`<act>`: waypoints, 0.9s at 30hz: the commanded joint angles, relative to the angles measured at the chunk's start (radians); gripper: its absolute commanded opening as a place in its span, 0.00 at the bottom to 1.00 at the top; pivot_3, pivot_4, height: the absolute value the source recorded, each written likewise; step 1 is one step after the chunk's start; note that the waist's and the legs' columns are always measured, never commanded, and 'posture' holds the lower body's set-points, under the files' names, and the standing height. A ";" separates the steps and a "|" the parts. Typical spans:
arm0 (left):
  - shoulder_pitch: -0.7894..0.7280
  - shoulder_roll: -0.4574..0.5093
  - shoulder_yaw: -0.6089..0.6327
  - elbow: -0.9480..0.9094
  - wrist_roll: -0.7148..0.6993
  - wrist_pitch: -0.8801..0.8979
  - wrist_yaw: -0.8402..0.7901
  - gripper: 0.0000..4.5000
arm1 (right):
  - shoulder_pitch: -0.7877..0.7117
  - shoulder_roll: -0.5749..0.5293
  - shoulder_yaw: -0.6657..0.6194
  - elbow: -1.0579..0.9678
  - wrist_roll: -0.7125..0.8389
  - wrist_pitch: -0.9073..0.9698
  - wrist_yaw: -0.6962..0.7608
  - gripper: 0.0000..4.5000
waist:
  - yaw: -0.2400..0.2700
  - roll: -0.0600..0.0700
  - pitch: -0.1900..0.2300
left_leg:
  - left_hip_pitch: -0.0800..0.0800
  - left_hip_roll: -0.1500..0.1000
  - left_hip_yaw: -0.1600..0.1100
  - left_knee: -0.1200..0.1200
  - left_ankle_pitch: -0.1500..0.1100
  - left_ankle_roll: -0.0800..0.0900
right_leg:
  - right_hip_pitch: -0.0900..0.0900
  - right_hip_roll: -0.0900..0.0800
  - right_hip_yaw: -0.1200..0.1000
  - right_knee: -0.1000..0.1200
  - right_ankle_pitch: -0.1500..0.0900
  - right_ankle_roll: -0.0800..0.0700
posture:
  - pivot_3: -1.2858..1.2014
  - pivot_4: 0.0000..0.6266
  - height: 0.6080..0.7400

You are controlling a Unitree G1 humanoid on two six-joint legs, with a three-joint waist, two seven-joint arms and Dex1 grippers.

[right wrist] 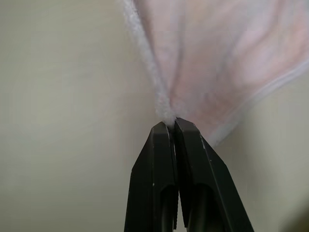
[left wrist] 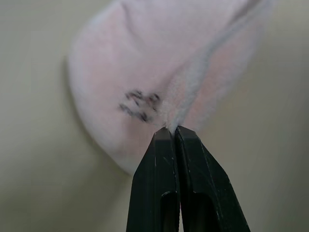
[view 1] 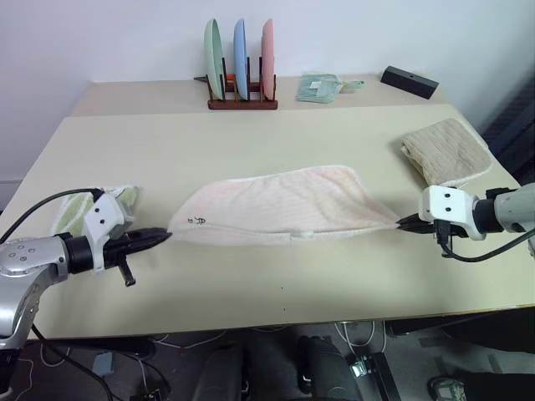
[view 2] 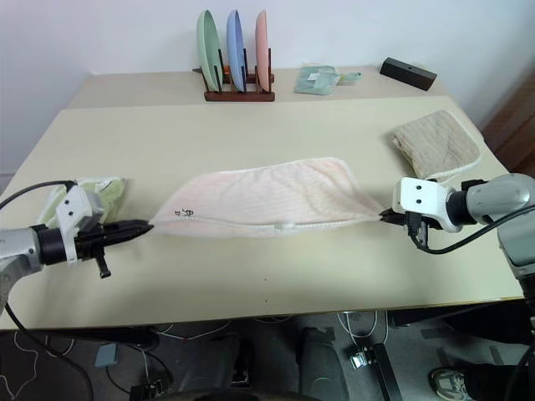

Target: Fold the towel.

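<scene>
Beige table [view 1: 251,276] against a white wall. Head views: pink towel [view 1: 280,207] stretched mid-table between both arms, dark logo [view 1: 198,220] at its left end. Left gripper [view 1: 159,236] pinches the left corner; right gripper [view 1: 405,223] pinches the right corner. Wooden rack [view 1: 242,104] at the back holds three upright plates [view 1: 241,58]: green, blue, pink. Green towel [view 1: 75,209] beside the left arm; tan towel [view 1: 447,150] far right.

Left wrist view: fingers [left wrist: 159,169] clamped on white edging beside the logo.

Right wrist view: fingers [right wrist: 159,169] clamped on gathered edging.
</scene>
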 commanded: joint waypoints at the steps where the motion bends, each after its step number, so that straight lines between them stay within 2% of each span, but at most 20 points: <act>1: 0.055 0.033 -0.009 -0.060 -0.001 0.027 -0.035 0.00 | 0.069 -0.074 -0.060 -0.079 0.052 0.056 0.077 0.02 | 0.003 0.000 0.000 | 0.000 0.000 0.000 0.000 0.000 0.000 | 0.000 0.000 0.000 0.000 0.000 0.000 | 0.52 0.24 1.00; 5: 0.088 0.018 -0.048 -0.100 -0.007 0.043 -0.032 0.00 | 0.178 -0.115 -0.118 -0.150 0.112 0.116 0.128 0.02 | 0.008 0.000 0.000 | -0.001 0.000 0.000 0.000 0.000 0.000 | 0.000 0.000 0.000 -0.001 0.000 0.000 | 0.52 0.24 1.00; 14: 0.050 -0.053 -0.164 -0.170 -0.021 0.083 -0.007 0.00 | 0.324 -0.168 -0.198 -0.167 0.067 0.111 0.119 0.02 | 0.008 0.000 0.000 | 0.000 0.000 0.000 0.000 0.000 0.000 | 0.000 0.000 0.000 -0.001 0.000 -0.001 | 0.52 0.24 1.00; 20: 0.039 -0.063 -0.207 -0.201 -0.034 0.115 -0.012 0.00 | 0.360 -0.183 -0.245 -0.176 0.068 0.116 0.121 0.02 | 0.008 0.000 0.000 | 0.000 0.000 0.000 0.000 0.000 0.000 | 0.000 0.001 0.000 -0.001 0.000 -0.001 | 0.52 0.24 1.00; 27: 0.031 -0.077 -0.143 -0.136 -0.058 0.100 0.007 0.00 | 0.300 -0.145 -0.249 -0.150 0.079 0.098 0.081 0.02 | 0.008 0.000 0.000 | 0.000 0.000 0.000 0.000 0.000 0.000 | 0.000 0.001 0.000 -0.001 0.000 -0.001 | 0.52 0.24 1.00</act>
